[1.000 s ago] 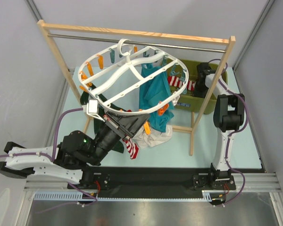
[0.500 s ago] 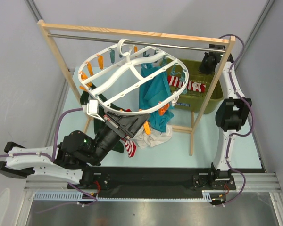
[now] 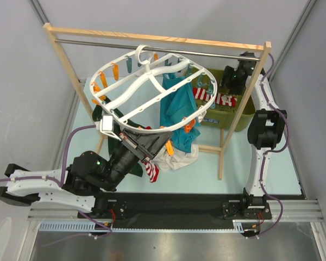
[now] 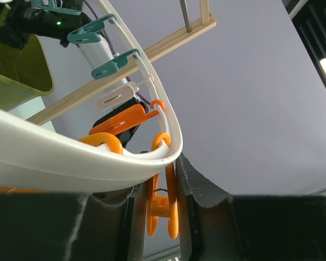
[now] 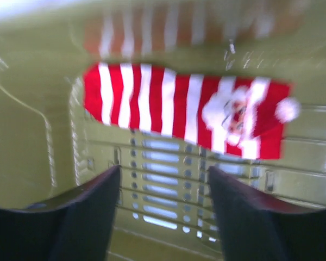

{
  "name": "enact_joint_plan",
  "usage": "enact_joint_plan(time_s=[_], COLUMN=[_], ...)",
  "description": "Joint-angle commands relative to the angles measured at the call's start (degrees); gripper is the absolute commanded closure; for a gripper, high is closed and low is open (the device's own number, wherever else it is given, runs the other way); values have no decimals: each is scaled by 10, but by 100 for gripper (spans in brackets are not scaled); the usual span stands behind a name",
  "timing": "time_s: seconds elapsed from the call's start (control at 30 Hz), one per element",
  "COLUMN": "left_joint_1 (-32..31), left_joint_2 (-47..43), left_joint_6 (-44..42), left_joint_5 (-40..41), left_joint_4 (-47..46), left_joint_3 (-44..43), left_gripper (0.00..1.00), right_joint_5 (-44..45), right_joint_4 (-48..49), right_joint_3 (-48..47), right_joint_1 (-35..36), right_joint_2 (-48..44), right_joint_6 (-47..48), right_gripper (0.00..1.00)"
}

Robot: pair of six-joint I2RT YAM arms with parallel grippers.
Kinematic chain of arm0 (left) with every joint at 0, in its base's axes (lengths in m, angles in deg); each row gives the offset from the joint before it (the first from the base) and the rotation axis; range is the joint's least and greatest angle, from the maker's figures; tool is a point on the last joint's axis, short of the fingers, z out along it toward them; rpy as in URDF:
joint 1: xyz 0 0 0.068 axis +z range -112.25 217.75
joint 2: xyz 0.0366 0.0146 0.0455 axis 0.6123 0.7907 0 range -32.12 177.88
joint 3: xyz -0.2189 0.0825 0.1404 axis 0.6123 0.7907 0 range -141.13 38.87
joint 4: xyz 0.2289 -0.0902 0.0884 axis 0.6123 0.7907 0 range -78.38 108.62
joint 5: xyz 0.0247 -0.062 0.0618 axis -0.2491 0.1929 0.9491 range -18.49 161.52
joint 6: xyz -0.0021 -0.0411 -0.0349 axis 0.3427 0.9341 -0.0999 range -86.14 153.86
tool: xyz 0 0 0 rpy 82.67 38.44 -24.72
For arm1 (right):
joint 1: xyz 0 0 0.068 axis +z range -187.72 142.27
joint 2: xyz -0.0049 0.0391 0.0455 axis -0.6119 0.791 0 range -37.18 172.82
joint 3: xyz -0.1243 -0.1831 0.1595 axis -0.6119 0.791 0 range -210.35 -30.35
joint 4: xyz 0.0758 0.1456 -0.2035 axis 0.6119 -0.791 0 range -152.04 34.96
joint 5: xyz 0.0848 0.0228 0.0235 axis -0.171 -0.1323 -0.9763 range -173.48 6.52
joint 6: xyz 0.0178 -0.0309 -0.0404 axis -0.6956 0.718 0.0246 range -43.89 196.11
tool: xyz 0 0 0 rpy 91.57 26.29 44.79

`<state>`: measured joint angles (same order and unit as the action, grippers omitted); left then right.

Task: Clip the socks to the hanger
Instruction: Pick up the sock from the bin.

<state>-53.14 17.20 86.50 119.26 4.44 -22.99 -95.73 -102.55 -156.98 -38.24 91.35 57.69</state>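
The white round hanger point(image 3: 131, 93) hangs from the rack's rod. My left gripper point(image 3: 154, 144) is shut on an orange clip point(image 4: 164, 209) at the hanger's near rim point(image 4: 65, 160), and in the left wrist view point(image 4: 158, 178) both fingers press the clip's sides. One red-and-white striped sock point(image 3: 151, 172) hangs just below that gripper with its top hidden. Another striped sock point(image 3: 221, 99) lies in the green bin point(image 3: 244, 117). My right gripper point(image 3: 233, 79) hovers over it, open and holding nothing. In the right wrist view that sock point(image 5: 179, 109) lies beyond the spread gripper point(image 5: 163, 187).
A wooden rack point(image 3: 163, 39) with a metal rod spans the back, and its right post point(image 3: 240, 111) stands beside the bin. A teal garment point(image 3: 176, 111) hangs from the hanger over white cloth point(image 3: 176, 159). Several orange and teal clips point(image 3: 115, 70) ring the rim.
My right gripper rose out of the bin, swung left again and opened. The striped sock in the bin shifted slightly right. The left arm stayed still.
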Motion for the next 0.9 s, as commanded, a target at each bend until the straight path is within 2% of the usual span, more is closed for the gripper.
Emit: enact_joint_plan(time_s=[0.0, 0.07, 0.23, 0.3, 0.37, 0.43, 0.57, 0.67, 0.77, 0.87], left_joint_1=[0, 0, 3, 3, 3, 2, 2, 4, 19, 19], left_joint_2=[-9, -12, -13, -18, -33, -37, -17, 4, 5, 4], left_joint_6=[-11, -25, -46, -23, -48, -33, 35, -7, 14, 33], left_joint_5=[13, 26, 28, 32, 44, 72, 78, 91, 95, 91], left_joint_4=[-18, -7, 21, 30, 11, 46, 87, 101, 98, 100], left_joint_3=[8, 0, -31, -27, -12, -17, -36, -76, -67, -58], left_gripper=[100, 100, 100, 100, 100, 100, 100, 100, 100, 100], right_joint_5=[-5, 13, 63, 83, 114, 122, 122, 84, 28, 20], right_joint_4=[11, 30, 35, 29, 65, 105, 136, 141, 174, 195], right_joint_3=[50, 74, 90, 93, 131, 182, 182, 151, 152, 127], right_joint_1=[30, 32, 29, 29, 30, 30, 25, 24, 30, 46], right_joint_2=[-12, -28, -51, -54, -82, -105, -119, -101, -86, -61], right_joint_6=[38, 44, 59, 56, 59, 57, 51, 56, 40, 33], right_gripper=[25, 17, 9, 7, 5, 0, 0, 0, 3, 7])
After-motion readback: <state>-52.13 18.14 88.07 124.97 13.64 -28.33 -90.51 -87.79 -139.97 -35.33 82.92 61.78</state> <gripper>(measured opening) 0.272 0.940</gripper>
